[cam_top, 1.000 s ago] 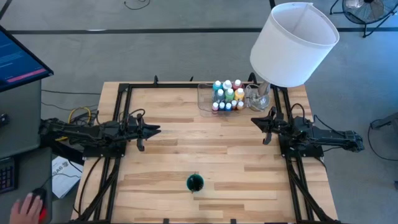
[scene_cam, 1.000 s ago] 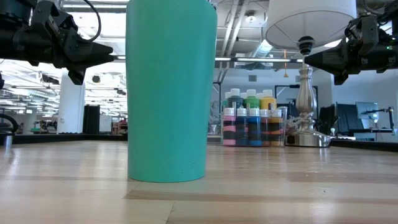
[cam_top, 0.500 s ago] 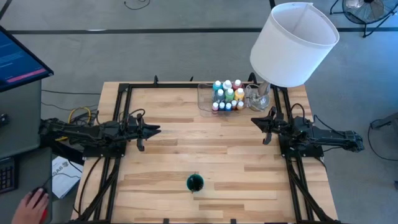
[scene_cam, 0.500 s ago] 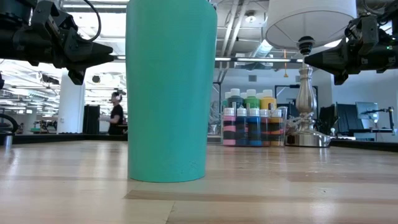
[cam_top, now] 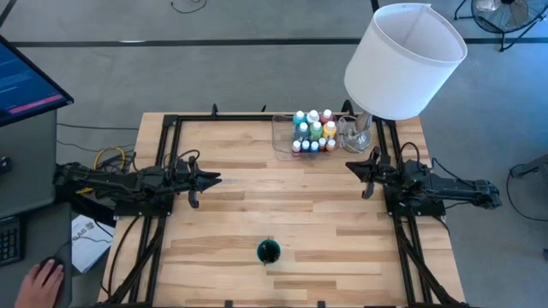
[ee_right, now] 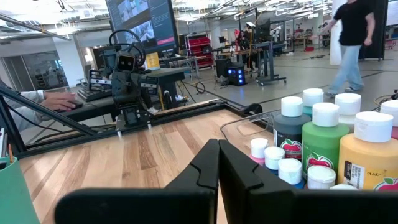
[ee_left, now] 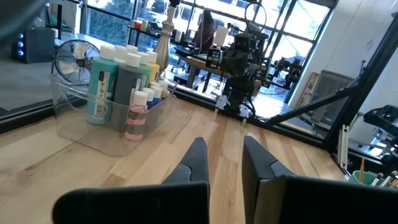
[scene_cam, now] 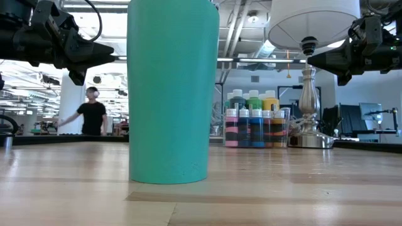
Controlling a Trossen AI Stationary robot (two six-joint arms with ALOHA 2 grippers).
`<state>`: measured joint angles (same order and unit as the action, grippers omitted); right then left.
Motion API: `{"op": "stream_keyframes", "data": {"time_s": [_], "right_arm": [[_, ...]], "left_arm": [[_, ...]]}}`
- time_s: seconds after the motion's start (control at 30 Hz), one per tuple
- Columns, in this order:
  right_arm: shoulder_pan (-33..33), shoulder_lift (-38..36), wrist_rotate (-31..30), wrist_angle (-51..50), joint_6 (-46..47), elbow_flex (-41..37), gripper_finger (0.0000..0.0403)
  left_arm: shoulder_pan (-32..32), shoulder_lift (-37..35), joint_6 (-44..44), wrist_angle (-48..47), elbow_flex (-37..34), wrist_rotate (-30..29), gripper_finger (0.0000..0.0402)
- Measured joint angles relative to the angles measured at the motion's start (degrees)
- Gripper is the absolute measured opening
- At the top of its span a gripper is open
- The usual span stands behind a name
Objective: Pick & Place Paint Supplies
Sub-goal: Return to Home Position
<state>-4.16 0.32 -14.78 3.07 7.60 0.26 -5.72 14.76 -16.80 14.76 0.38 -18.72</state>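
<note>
Both arms are parked and level above the pale wooden table [cam_top: 257, 205]. The left gripper [cam_top: 216, 178] hangs over the table's left side, about midway between the far and near edges, its two dark fingers [ee_left: 198, 155] slightly parted with a strip of tabletop showing between them and nothing held. Across from it, the right gripper [cam_top: 351, 165] hovers over the right side, pointing inward, its fingers [ee_right: 211, 165] pressed together on nothing at all. Now the supplies: the white-capped paint bottles [cam_top: 313, 131], green, yellow, blue, red and pink among them, stand packed upright in the clear plastic tray [cam_top: 278, 137] at the table's far edge, toward the far right corner, with the tiny ones on the side facing the table's middle. Right beside that tray, the big white lampshade [cam_top: 404, 60] leans over the corner. Near the middle of the near edge stands the tall teal cup [cam_top: 269, 251], thin brushes [ee_left: 362, 167] poking up out of it. Off the table's near left corner, a hand [cam_top: 41, 281] rests at a desk, and a person [scene_cam: 93, 115] walks through the room behind.
</note>
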Motion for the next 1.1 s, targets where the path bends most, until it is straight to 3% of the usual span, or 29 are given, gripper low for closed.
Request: {"op": "stream_keyframes", "data": {"time_s": [1.1], "right_arm": [[0.01,0.0,0.01,0.0,-0.01,0.01,0.0]], "left_arm": [[0.0,0.01,-0.01,0.76,0.0,-0.21,0.0]]}}
